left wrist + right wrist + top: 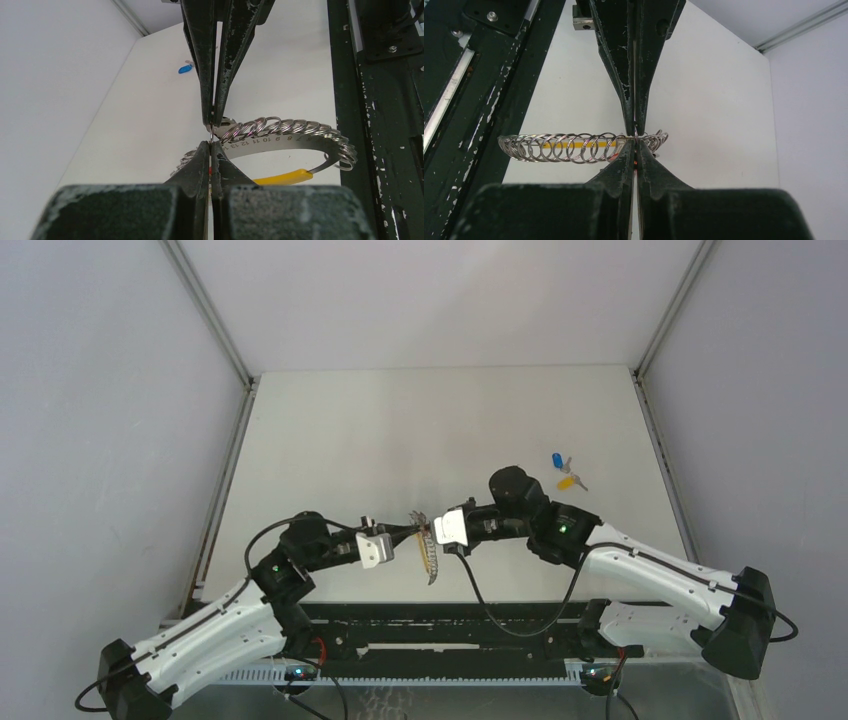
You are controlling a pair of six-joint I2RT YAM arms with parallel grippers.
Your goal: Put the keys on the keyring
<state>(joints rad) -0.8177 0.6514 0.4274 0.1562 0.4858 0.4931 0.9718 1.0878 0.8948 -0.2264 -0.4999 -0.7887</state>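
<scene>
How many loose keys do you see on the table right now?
2. A blue-headed key and a yellow-headed key lie close together on the table, toward its far right edge. Any more could be hidden among the loops of the keyring.

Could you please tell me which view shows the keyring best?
Left wrist view: the keyring shows its numbered band, small rings and yellow section. Right wrist sees it edge-on; top view, tiny.
</scene>
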